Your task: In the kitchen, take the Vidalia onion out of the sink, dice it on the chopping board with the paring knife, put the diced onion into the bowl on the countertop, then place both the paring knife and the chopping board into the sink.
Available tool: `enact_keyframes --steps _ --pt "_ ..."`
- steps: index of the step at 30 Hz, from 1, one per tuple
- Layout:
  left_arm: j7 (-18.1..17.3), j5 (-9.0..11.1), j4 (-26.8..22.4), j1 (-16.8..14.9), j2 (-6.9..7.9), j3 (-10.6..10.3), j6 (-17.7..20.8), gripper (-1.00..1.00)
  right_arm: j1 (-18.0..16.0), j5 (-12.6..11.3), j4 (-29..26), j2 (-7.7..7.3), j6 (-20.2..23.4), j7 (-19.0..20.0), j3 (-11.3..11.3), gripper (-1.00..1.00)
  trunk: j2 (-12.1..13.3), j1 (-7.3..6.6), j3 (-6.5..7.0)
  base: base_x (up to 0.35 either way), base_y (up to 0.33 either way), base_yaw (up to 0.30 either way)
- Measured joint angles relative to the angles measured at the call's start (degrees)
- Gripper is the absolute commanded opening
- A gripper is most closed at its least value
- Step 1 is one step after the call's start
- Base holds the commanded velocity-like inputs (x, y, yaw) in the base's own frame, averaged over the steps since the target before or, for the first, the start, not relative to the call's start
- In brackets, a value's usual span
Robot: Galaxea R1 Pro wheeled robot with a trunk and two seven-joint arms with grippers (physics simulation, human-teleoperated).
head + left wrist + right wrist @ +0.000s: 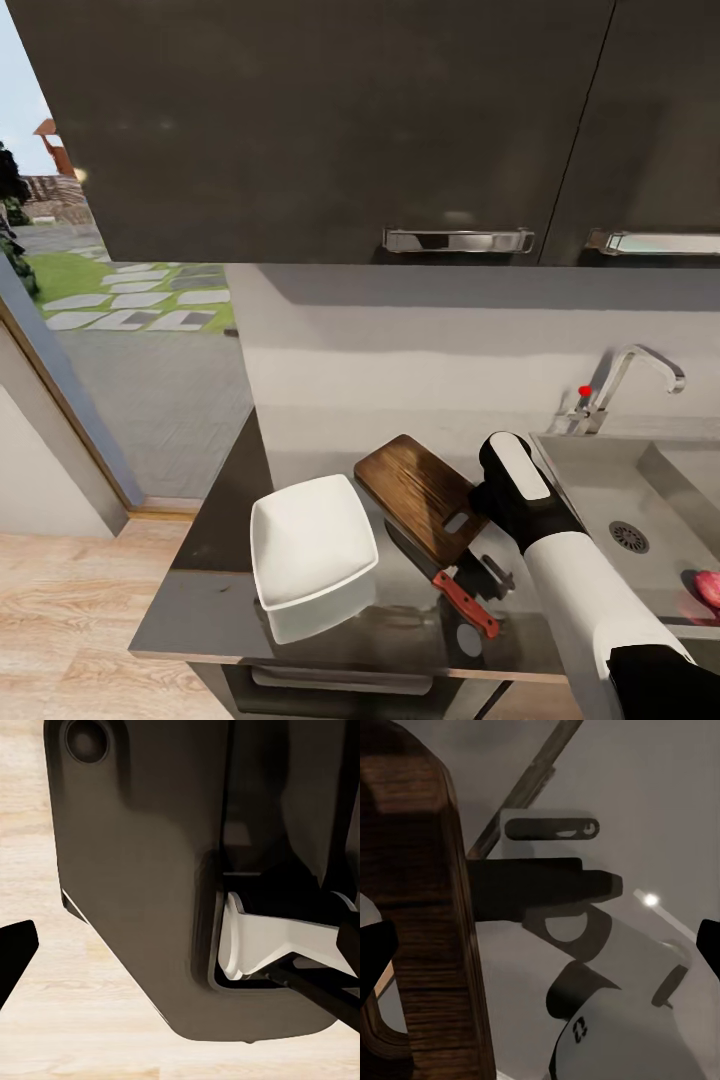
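Note:
The dark brown chopping board (418, 487) lies on the grey countertop (220, 600), its slotted end toward me. The paring knife (463, 601), red handle and dark blade, lies just in front of the board. The white square bowl (310, 545) stands to their left. My right gripper (489, 571) hangs low over the board's slotted end beside the knife; the right wrist view shows its fingers (375, 954) spread wide with the board's edge (427, 915) close between them, so it is open. A reddish onion (708, 588) lies in the sink (590, 485). My left gripper (180, 945) is open and empty.
The chrome tap (628, 383) with its red knob (585, 391) stands behind the sink. Black upper cabinets (320, 130) hang overhead. A glass door (120, 330) is to the left, over the wood floor (70, 620). The left wrist view looks at my dark base (150, 870).

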Motion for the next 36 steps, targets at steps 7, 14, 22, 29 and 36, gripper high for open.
enact_keyframes --steps 7,14,22,29,36 --pt "-0.03 0.0 0.0 0.0 0.0 0.0 0.0 1.0 -0.02 0.0 0.0 0.0 0.03 0.0 0.0 1.0 0.0 0.0 0.0 0.0 0.0 0.088" --pt "-0.01 0.0 0.0 0.0 0.0 0.0 0.0 1.0 0.0 0.0 0.0 0.0 0.04 0.0 0.0 1.0 0.0 0.0 0.0 0.0 0.0 0.036" --pt "0.0 0.0 0.0 0.0 0.0 0.0 0.0 1.0 -0.02 0.0 0.0 0.0 0.06 0.0 0.0 1.0 0.0 0.0 0.0 0.0 0.0 0.001" --pt "-0.01 0.0 0.0 0.0 0.0 0.0 0.0 1.0 -0.01 0.0 0.0 0.0 0.01 0.0 0.0 1.0 0.0 0.0 -0.03 0.0 0.0 0.0" --pt "0.0 0.0 0.0 0.0 0.0 0.0 0.0 1.0 0.0 -0.01 0.0 0.0 0.06 0.0 0.0 1.0 0.0 0.0 -0.12 0.0 0.0 0.0"
